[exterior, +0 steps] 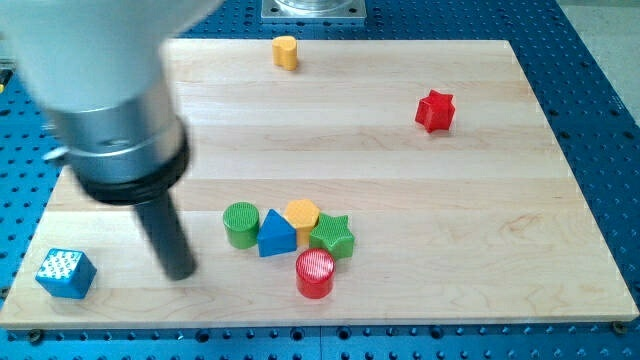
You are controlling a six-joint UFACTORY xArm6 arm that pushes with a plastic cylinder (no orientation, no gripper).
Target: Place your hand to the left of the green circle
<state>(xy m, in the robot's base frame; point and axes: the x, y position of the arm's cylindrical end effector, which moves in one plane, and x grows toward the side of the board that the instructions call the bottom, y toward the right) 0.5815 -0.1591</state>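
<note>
The green circle (240, 224) stands at the lower middle of the wooden board, at the left end of a cluster of blocks. My tip (180, 272) rests on the board to the left of the green circle and a little below it, with a small gap between them. The dark rod rises from the tip into the blurred silver and black arm body at the view's upper left. A blue triangle (276, 234) touches the green circle on its right.
A yellow hexagon (302, 216), a green star (333, 236) and a red cylinder (315, 273) complete the cluster. A blue cube (65, 272) sits at the board's lower left corner. A yellow heart (286, 51) stands at the top edge, a red star (435, 111) at the upper right.
</note>
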